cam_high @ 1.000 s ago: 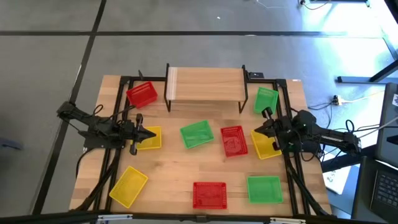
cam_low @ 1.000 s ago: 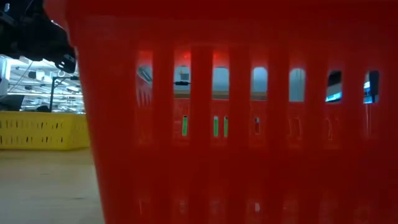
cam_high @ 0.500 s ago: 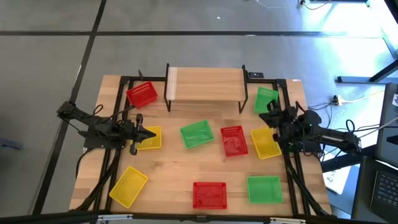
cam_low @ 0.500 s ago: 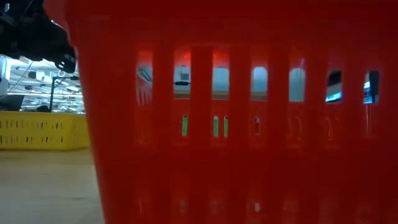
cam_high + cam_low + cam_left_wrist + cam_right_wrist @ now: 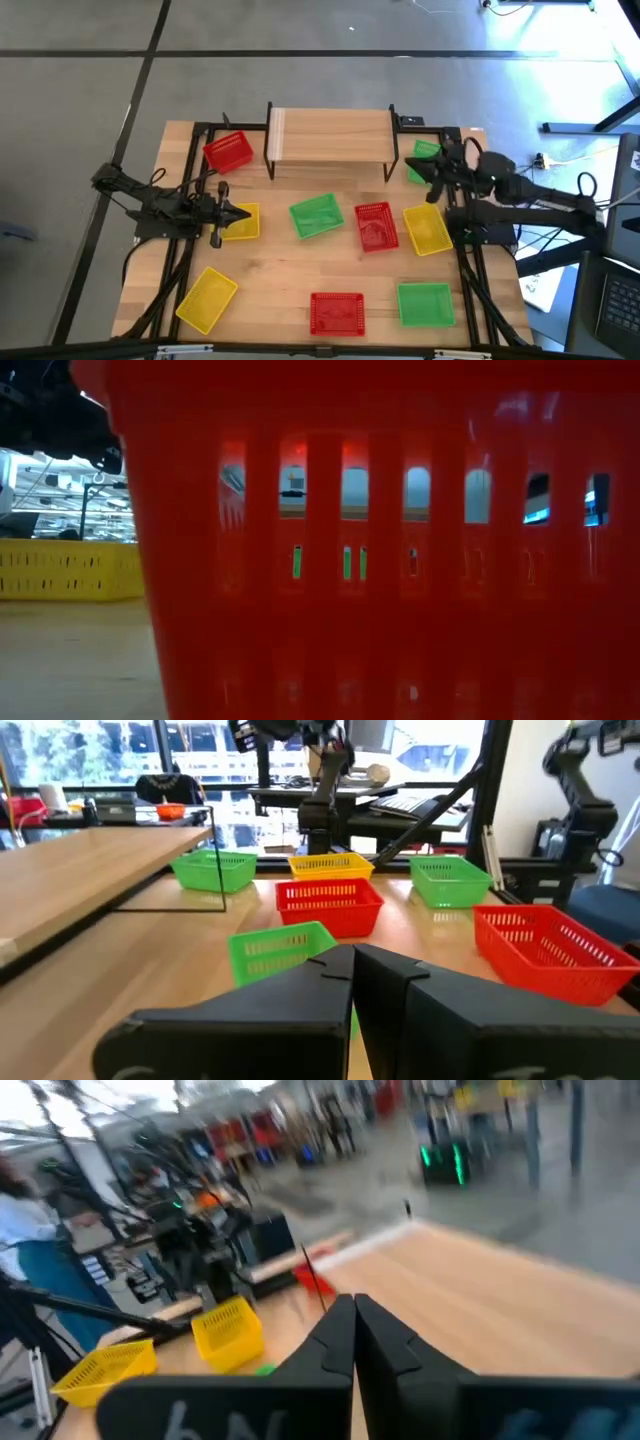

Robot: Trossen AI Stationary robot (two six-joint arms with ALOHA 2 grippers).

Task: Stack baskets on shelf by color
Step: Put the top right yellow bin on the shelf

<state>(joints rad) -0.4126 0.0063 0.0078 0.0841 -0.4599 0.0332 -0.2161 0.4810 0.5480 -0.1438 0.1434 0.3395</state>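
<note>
The right gripper (image 5: pixel 432 187), fingers pressed together and empty, had swung away from the yellow basket (image 5: pixel 428 231) toward the green basket (image 5: pixel 425 160) just ahead (probably the next pick). Farther off, the shelf (image 5: pixel 330 134) stood bare.

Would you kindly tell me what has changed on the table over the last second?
The right pincer, shut and empty, swung from beside the yellow basket toward the back of the table, now over the green basket next to the shelf. The left pincer stayed shut over its yellow basket. No basket moved; nothing was grasped.
</note>
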